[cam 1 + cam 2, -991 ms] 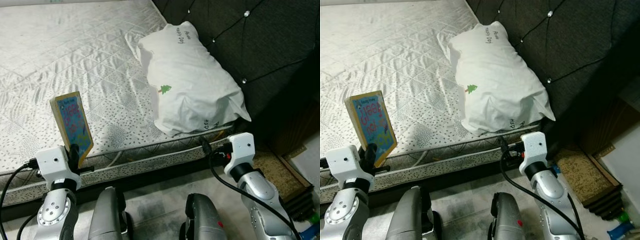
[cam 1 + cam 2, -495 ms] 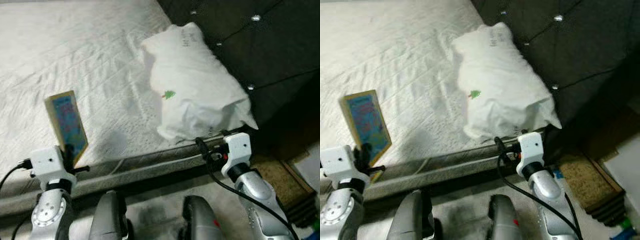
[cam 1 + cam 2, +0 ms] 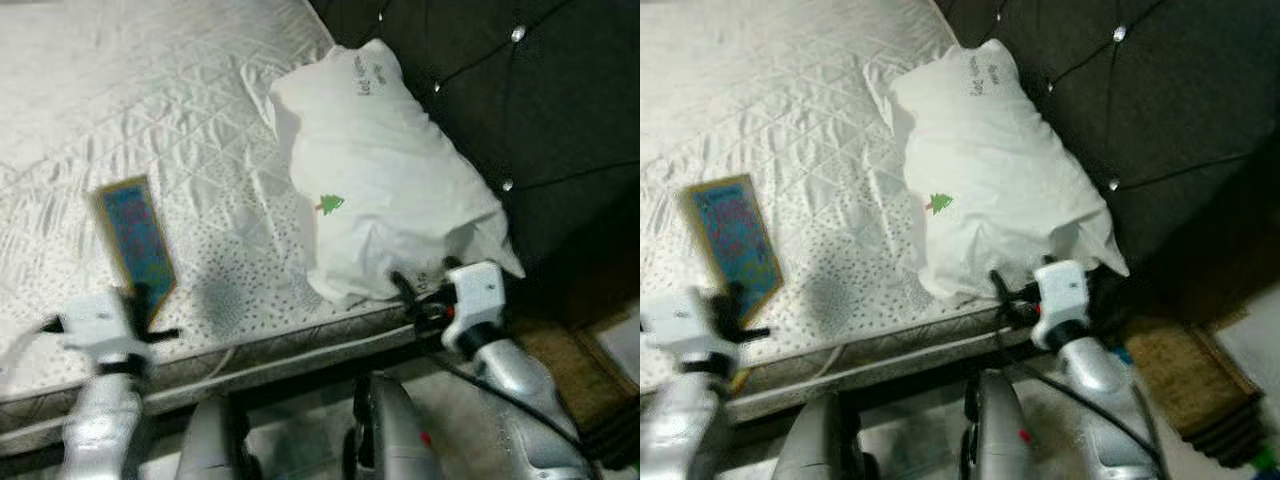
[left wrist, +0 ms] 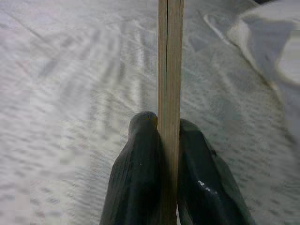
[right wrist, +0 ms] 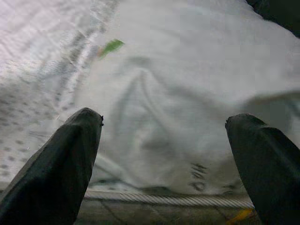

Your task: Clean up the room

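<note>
- The bed (image 3: 120, 90) runs off the top and left of the head views, so its far corners are cut off; the picture is soft with blur, most of all along the near edge.
- The quilted white mattress lies bare and open across the bed's middle and far side, with wide room left of the pillow.
- The dark tufted headboard (image 3: 540, 110) closes off the bed's right side; below it the shaded floor corner is hard to read, apart from a brownish mat (image 3: 1175, 365).
- The white pillow (image 3: 385, 180) lies against the headboard at the bed's near right corner, its lower end reaching the near edge; it bears a small green tree mark and some dark lettering too blurred to read.
- The right tool (image 5: 166, 154) hangs at the bed's near edge just in front of the pillow, its black fingers (image 5: 70, 159) spread wide apart and holding nothing.
- The left tool (image 4: 168, 159) is closed tight on the lower end of a thin picture book (image 3: 135, 245), which stands upright over the bed's near left edge; the cover's print is smeared.
</note>
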You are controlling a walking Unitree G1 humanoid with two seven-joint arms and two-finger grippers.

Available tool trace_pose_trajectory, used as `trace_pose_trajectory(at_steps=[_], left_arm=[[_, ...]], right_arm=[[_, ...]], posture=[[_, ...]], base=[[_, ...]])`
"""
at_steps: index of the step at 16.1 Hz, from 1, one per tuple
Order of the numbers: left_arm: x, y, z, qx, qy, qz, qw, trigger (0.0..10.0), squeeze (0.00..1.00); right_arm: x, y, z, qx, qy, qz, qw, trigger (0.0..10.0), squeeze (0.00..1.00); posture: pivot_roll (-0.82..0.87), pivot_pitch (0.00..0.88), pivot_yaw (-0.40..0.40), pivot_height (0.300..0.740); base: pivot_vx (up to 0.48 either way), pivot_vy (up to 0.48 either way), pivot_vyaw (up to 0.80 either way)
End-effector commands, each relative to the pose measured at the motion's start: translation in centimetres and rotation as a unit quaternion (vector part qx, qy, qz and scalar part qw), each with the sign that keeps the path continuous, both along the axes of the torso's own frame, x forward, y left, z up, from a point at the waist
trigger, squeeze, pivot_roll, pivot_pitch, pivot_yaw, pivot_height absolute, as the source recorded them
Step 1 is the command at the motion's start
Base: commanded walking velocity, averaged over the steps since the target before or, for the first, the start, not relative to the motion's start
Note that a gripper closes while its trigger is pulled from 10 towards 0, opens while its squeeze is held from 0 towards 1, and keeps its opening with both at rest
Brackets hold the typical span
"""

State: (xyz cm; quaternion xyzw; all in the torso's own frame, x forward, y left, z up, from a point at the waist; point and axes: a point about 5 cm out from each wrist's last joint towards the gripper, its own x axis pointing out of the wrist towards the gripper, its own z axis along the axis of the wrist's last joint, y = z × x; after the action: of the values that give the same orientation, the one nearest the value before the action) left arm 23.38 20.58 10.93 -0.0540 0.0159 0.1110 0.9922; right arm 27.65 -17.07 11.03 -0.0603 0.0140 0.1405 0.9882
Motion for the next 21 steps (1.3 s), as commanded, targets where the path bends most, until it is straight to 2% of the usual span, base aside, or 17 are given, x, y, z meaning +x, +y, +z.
trace_pose_trajectory(at_steps=[1,8,12,16,20,21], left_arm=[[-0.2,0.5,0.6,0.014,-0.01,0.005,1.0,10.0,0.0],[-0.1,0.6,0.5,0.017,-0.007,0.014,1.0,10.0,0.0],[0.0,0.6,0.6,0.018,-0.007,0.015,1.0,10.0,0.0],[0.1,0.7,0.7,0.02,-0.009,0.025,0.999,10.0,0.0],[1.5,0.8,1.3,0.002,-0.022,0.039,0.999,10.0,0.0],[2.6,0.7,1.3,-0.018,-0.016,0.032,0.999,10.0,0.0]], right_arm=[[-0.2,0.0,-0.3,0.005,0.005,0.002,1.0,10.0,0.0],[-0.3,0.1,-0.3,0.007,0.003,0.012,1.0,10.0,0.0],[-0.4,0.2,-0.2,0.008,0.0,0.013,1.0,10.0,0.0],[-0.2,0.0,-0.4,-0.009,0.005,0.01,1.0,10.0,0.0],[-0.2,0.4,0.1,0.002,-0.011,0.018,1.0,10.0,0.0],[-0.1,0.4,0.4,-0.001,-0.016,0.014,1.0,10.0,0.0]], posture=[[-0.13,0.196,-0.029,0.593],[-0.12,0.196,-0.029,0.593],[-0.12,0.197,-0.027,0.548],[-0.12,0.199,-0.028,0.548],[-0.13,0.201,-0.029,0.548],[-0.13,0.201,-0.029,0.548]], base=[[0.0,0.0,0.0],[0.0,0.0,0.0],[0.0,0.0,0.0],[0.0,0.0,0.0],[0.0,0.0,0.47],[0.0,0.0,0.0]])
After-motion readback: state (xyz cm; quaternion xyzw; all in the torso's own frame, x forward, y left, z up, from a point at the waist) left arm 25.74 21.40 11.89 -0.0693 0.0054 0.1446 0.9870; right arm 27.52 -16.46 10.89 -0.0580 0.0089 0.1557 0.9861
